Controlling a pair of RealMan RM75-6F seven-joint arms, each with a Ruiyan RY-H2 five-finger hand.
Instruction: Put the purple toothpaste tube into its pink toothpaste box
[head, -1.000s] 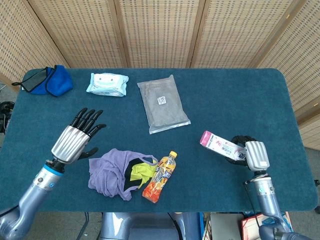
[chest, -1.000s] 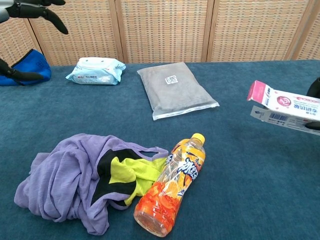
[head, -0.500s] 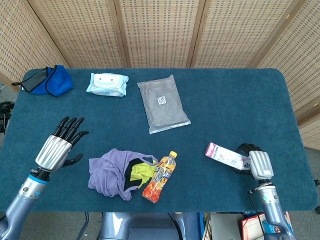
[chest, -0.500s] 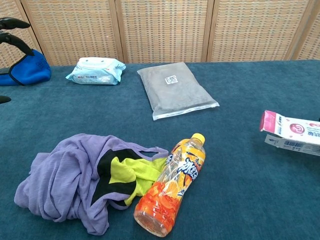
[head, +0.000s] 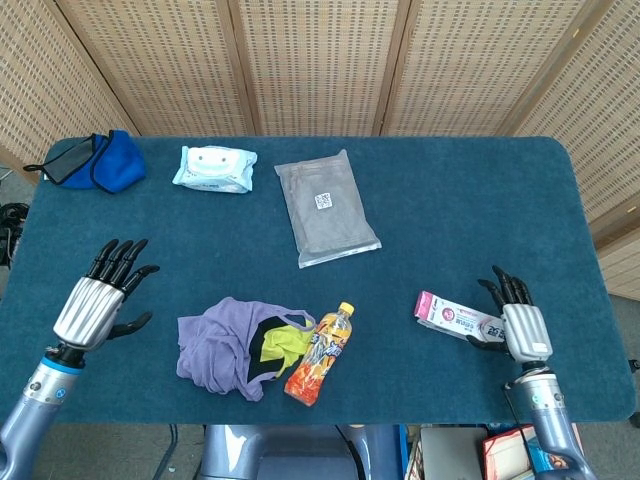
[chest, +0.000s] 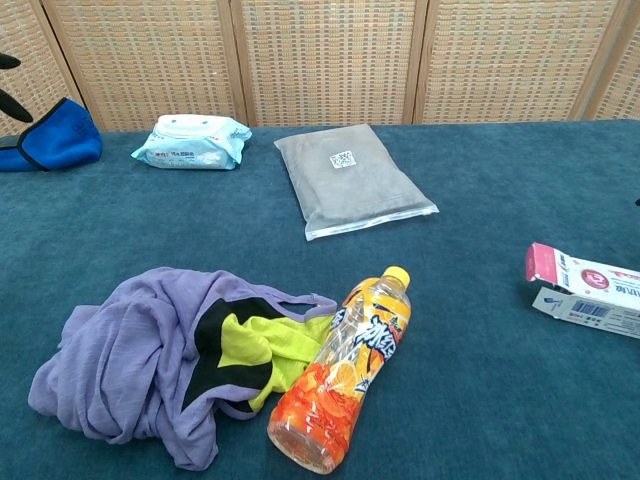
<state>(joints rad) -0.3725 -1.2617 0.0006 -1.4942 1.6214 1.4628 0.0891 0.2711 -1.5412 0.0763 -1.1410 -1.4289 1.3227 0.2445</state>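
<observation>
On table's right half, pink toothpaste box (head: 458, 317) lies flat; purple tube unseen; right robot hand (head: 518, 321) and left robot hand (head: 97, 296) splayed, empty.

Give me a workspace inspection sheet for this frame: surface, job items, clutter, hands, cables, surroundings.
Surface: blue table, carpet-like.
Job's things: pink toothpaste box lies flat by the right hand; purple tube not seen.
Clutter: orange drink bottle, purple cloth, grey pouch, wipes pack, blue bag.
Hands: left hand and right hand hold nothing, fingers spread.
Cables: black ones at the table's front edge and by the right wrist.
Surroundings: woven screen panels behind.
</observation>
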